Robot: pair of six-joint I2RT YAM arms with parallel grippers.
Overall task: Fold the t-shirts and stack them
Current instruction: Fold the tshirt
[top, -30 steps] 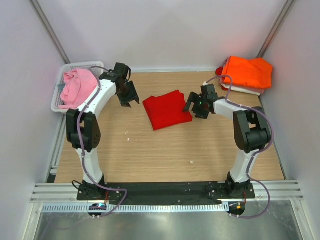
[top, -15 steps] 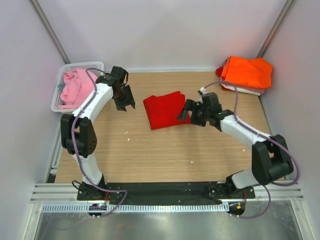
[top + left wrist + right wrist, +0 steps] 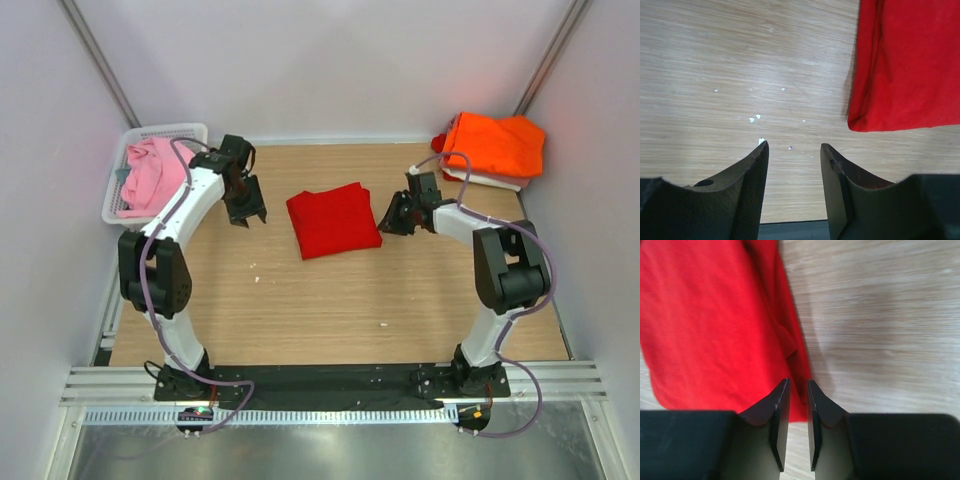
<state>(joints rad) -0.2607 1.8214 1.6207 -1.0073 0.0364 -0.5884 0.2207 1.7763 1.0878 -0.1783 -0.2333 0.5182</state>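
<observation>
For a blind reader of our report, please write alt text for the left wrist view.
The open left gripper hangs over the bare wooden table, holding nothing. The folded red t-shirt lies at upper right, apart from the fingers. Small white crumbs dot the wood.

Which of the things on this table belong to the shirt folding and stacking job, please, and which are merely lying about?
Belonging to the job:
- folded red t-shirt, mid-table
- orange t-shirt atop the white t-shirt, far right corner
- pink t-shirt in the basket
- left tool and right tool, both holding nothing

Just lying about:
- white basket
- small white specks on the wooden tabletop
</observation>
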